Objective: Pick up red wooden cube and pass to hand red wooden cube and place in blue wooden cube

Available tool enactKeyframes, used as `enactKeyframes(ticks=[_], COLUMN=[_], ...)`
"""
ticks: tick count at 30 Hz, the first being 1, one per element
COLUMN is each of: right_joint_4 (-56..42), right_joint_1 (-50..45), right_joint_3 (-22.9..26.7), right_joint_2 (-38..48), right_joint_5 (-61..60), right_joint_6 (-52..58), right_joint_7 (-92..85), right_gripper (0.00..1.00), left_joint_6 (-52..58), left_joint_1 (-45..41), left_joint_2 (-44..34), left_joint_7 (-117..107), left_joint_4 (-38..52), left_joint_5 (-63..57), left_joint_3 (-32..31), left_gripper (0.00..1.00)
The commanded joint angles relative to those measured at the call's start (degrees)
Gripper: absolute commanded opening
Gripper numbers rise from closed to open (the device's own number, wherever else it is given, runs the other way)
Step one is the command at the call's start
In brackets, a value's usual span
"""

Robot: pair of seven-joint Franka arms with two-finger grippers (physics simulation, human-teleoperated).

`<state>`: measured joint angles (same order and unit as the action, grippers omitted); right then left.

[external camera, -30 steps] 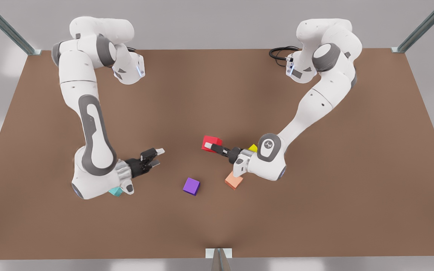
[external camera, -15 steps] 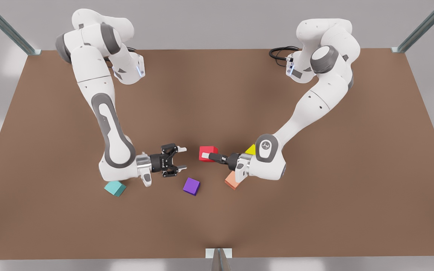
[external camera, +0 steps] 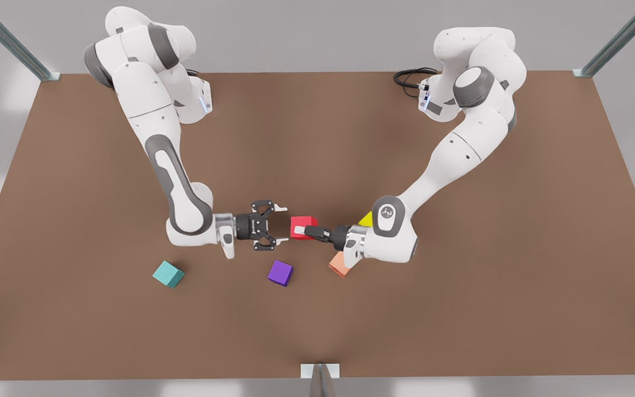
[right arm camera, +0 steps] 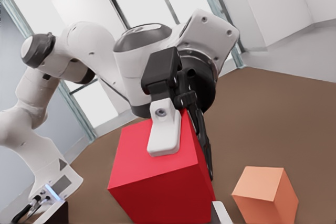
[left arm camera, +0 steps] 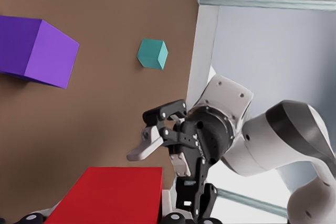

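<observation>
- L gripper (external camera: 301, 228), on the front view's right: pinching the red cube (external camera: 299, 221); cube held above the table (external camera: 461, 309), near mid-table
- R gripper (external camera: 282, 224), on the front view's left: fingers spread, tips just beside the red cube's free side; contact can't be told
- Teal cube (external camera: 167, 274) on the table, well apart toward the front view's left; purple cube (external camera: 280, 273) betw. it & the orange cube (external camera: 342, 267)
- Yellow cube (external camera: 368, 219) partly hidden behind the L wrist

The front view looks steeply down on the whole table (external camera: 75, 165) from afar. Both wrist views sit close, facing each other across the red wooden cube (external camera: 300, 226).
</observation>
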<state>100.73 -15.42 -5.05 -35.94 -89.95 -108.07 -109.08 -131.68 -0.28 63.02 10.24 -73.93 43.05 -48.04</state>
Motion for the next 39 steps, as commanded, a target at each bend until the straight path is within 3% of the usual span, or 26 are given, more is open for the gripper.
enactKeyframes(ticks=[1,28,29,32,33,35,36,37,38,39], right_joint_4=[0.0,-1.2,-1.2,-2.1,-2.1,-2.1,-2.2,-2.2,-2.2,-2.2], right_joint_1=[-0.1,-3.9,-3.9,-4.5,-4.5,-4.4,-4.2,-4.0,-3.9,-3.9], right_joint_3=[0.0,0.0,0.0,0.0,0.0,0.0,0.0,0.0,0.0,0.0], right_joint_2=[-0.3,-3.4,-3.4,-4.1,-4.1,-4.1,-4.1,-4.0,-4.0,-3.7], right_joint_5=[-1.3,-10.1,-10.2,-10.3,-10.3,-10.3,-10.3,-10.3,-10.3,-10.2], right_joint_6=[-0.6,-4.6,-4.6,-4.6,-4.6,-4.5,-4.5,-4.5,-4.5,-4.1], right_joint_7=[-25.6,-25.6,-25.6,-25.6,-25.5,-25.3,-25.2,-25.0,-25.0,-25.0], right_gripper=[1.0,1.0,0.98,0.62,0.55,0.55,0.55,0.55,0.55,0.55], left_joint_6=[-0.6,-5.2,-5.2,-5.3,-5.3,-5.3,-5.3,-5.3,-5.3,-5.3], left_joint_1=[-0.2,-1.7,-1.7,-1.8,-1.8,-1.8,-1.8,-1.8,-1.8,-1.8], left_joint_2=[-0.1,-0.1,-0.1,0.0,0.0,0.1,0.3,0.3,0.3,0.2], left_joint_7=[3.0,2.4,2.4,2.4,2.5,2.6,2.8,2.9,2.8,2.8], left_joint_4=[0.0,0.0,0.0,0.0,0.0,0.0,0.0,0.0,0.0,0.2], left_joint_5=[0.8,1.2,1.2,1.2,1.2,1.1,1.1,1.1,1.1,1.0], left_joint_3=[0.0,-0.6,-0.6,-0.6,-0.6,-0.6,-0.6,-0.6,-0.6,-0.6], left_gripper=[0.62,0.62,0.62,0.62,0.62,0.62,0.64,0.85,1.0,1.0])
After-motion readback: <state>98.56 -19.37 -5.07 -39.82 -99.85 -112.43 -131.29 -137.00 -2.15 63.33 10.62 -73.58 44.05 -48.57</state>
